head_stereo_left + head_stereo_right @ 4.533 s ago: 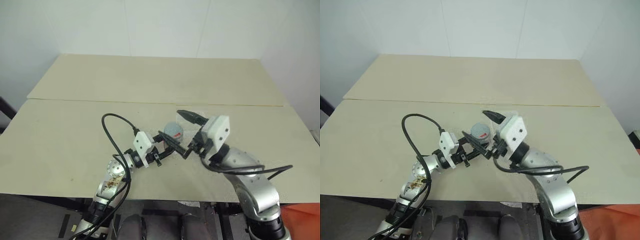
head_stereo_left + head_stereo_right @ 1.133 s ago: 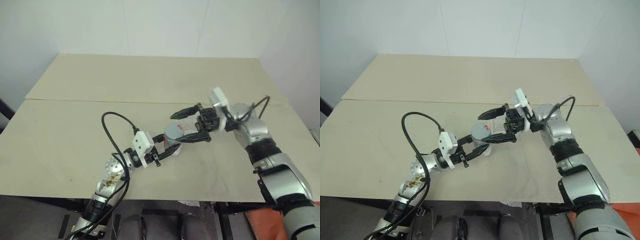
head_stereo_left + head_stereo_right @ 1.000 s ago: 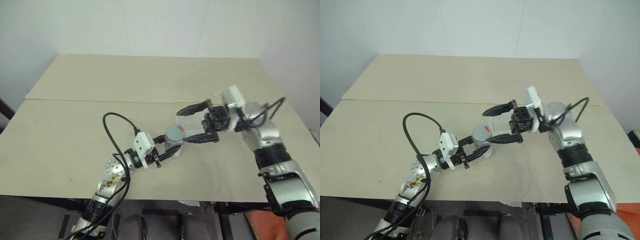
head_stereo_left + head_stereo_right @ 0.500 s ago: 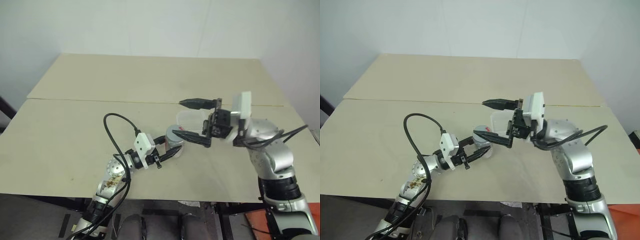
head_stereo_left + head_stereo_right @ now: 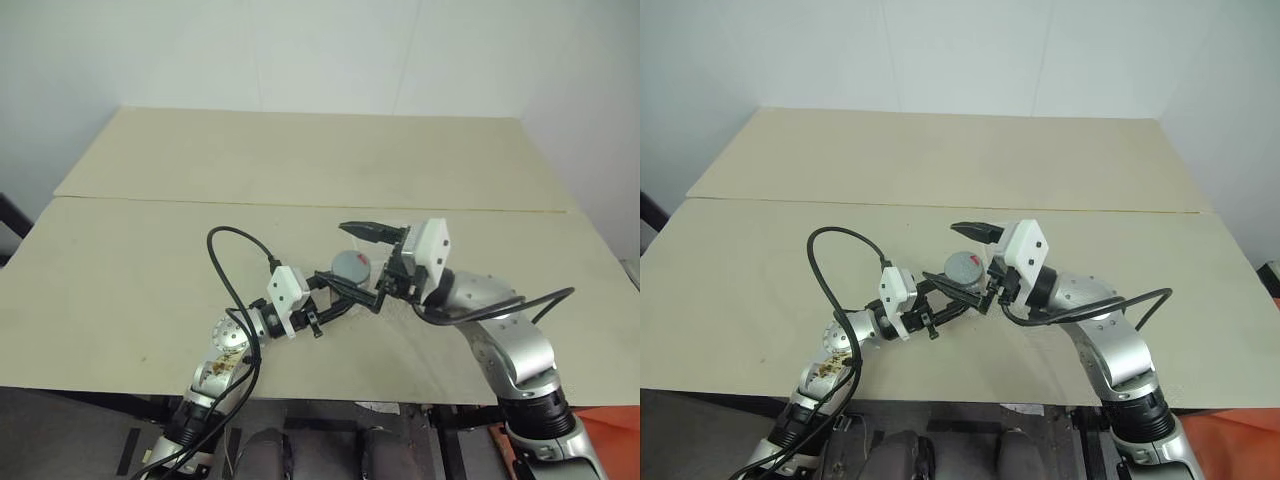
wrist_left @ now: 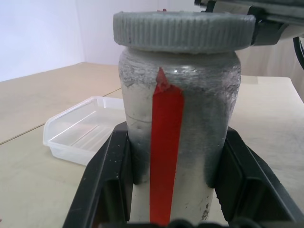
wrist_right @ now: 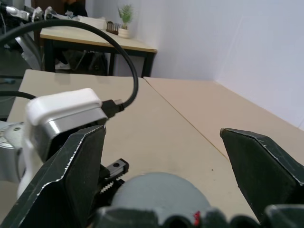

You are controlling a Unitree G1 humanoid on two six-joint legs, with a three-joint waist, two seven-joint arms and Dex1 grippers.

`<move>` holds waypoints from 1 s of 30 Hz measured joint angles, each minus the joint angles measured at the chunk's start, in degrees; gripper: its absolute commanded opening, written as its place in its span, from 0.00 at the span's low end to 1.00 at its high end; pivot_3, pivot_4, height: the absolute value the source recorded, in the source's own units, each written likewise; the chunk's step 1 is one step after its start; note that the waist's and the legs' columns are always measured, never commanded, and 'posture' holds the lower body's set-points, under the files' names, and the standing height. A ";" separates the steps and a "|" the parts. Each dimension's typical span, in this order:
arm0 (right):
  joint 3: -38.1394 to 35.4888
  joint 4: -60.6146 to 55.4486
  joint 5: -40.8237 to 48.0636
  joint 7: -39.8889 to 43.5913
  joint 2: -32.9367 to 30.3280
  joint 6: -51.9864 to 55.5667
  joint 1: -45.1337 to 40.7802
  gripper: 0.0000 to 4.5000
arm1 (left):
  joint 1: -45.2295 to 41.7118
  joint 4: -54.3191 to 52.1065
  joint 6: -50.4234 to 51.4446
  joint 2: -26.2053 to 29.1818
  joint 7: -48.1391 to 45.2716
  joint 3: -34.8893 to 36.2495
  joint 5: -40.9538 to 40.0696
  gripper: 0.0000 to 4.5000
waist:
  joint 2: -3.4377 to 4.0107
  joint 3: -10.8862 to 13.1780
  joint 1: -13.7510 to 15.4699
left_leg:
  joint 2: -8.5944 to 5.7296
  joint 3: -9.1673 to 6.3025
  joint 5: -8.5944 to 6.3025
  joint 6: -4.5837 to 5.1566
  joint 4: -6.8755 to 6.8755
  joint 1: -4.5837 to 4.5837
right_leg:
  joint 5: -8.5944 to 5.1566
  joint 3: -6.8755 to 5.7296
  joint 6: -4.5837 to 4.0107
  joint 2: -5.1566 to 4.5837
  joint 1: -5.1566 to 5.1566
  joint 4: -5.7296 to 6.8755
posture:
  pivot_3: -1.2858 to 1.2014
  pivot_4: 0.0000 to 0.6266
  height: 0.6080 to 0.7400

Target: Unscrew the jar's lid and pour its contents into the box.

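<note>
Jar (image 6: 178, 137) clamped in left fingers (image 6: 109, 180); right fingers (image 7: 259, 164) straddle lid (image 7: 159, 190).

You have one jar (image 6: 176, 118) here, topped by one grey lid (image 6: 183, 29), and one clear plastic box (image 6: 80, 128) lying on the one beige table (image 5: 150, 250). You have two grippers at work: the left gripper (image 5: 345, 292) and the right gripper (image 5: 368, 265), each with two black fingers
</note>
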 measured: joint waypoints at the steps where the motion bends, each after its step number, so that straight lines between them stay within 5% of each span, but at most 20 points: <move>1: 0.00 0.00 -0.16 0.02 -0.03 0.00 0.00 1.00 | 0.00 0.00 -0.02 -0.06 0.01 0.00 0.04 0.43 | 0.00 0.00 -0.01 | 0.00 0.00 0.00 0.00 0.00 0.00 | 0.00 0.01 0.00 0.00 0.00 0.00 | 0.52 0.24 1.00; 30: -4.72 -3.07 1.44 -0.81 -3.02 2.66 8.12 1.00 | -0.44 0.93 -0.51 -0.58 -0.30 0.05 0.32 0.43 | 0.00 0.00 0.01 | 0.00 -0.03 0.00 0.02 0.00 0.00 | 0.00 0.00 0.01 0.01 0.02 0.00 | 0.52 0.24 1.00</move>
